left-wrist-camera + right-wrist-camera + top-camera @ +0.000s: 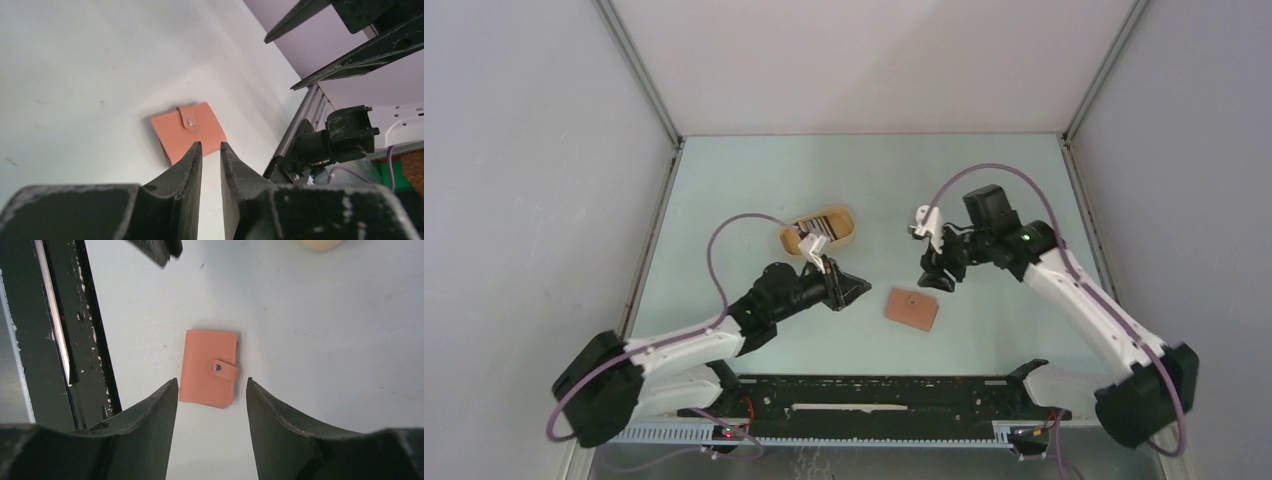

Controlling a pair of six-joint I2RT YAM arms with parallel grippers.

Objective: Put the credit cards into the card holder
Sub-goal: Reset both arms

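Note:
The card holder (912, 309) lies flat on the table between the two arms, folded, its snap tab fastened. It is salmon-orange with a small stud, as the left wrist view (190, 131) and the right wrist view (207, 369) both show. My left gripper (849, 290) hovers just left of it, jaws a narrow gap apart with nothing between them (211, 146). My right gripper (936, 275) hangs above its far side, open wide and empty (211, 384). The credit cards (812, 238) show as white and dark pieces in the tan tray, partly hidden by the left wrist.
The oval tan tray (839, 222) sits behind the left gripper; its edge (322, 244) shows at the top of the right wrist view. A black rail (874, 390) runs along the near table edge. Grey walls close in the left, right and far sides.

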